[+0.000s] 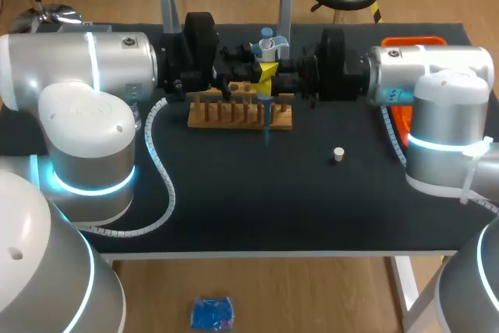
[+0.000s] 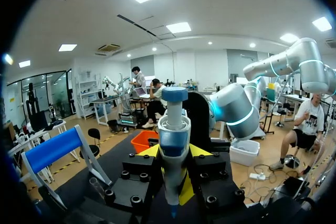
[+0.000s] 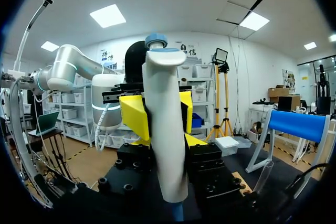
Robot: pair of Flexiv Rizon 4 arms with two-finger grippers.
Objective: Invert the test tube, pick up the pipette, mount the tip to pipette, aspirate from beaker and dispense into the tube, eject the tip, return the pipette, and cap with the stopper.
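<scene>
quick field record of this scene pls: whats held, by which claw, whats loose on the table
pipette: upright above the wooden rack
blue tip: mounted, pointing down
left claw: shut on pipette
right claw: shut on pipette
stopper: loose on the table, on the rack's right-arm side, untouched

legible text: Chinese characters on the wall

The silver-white left arm [image 1: 78,68] and right arm [image 1: 437,76] wear cyan light rings and white coiled cables [image 1: 160,169]. The left hand [image 2: 176,182] and right hand [image 3: 168,150] are black, yellow-tipped.
</scene>
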